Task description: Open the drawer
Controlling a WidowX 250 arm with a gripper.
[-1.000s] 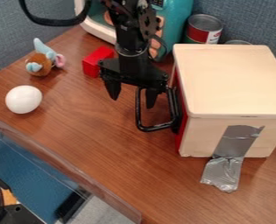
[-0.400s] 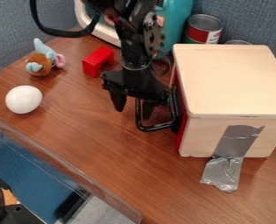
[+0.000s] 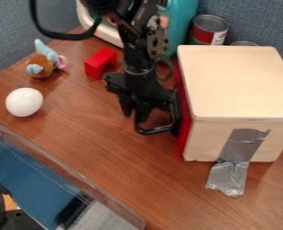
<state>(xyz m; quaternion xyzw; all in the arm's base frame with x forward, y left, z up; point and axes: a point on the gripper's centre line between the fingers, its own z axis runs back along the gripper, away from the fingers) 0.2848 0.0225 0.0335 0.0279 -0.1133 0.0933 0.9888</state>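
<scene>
The gripper (image 3: 134,114) has its fingers drawn close together, clamped on the outer bar of the black handle (image 3: 154,131). Just beside it, on the right in the camera view, is the drawer (image 3: 182,130), its red front seen edge-on as a narrow upright strip against the pale wooden box (image 3: 236,83). The handle juts from that front as an angular, glossy loop, reaching under the gripper.

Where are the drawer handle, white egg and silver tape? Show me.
Drawer handle (image 3: 156,130), camera view, on its lower bar.
White egg (image 3: 24,102), camera view, on its middle.
Silver tape (image 3: 228,176), camera view, on its lower end.
</scene>
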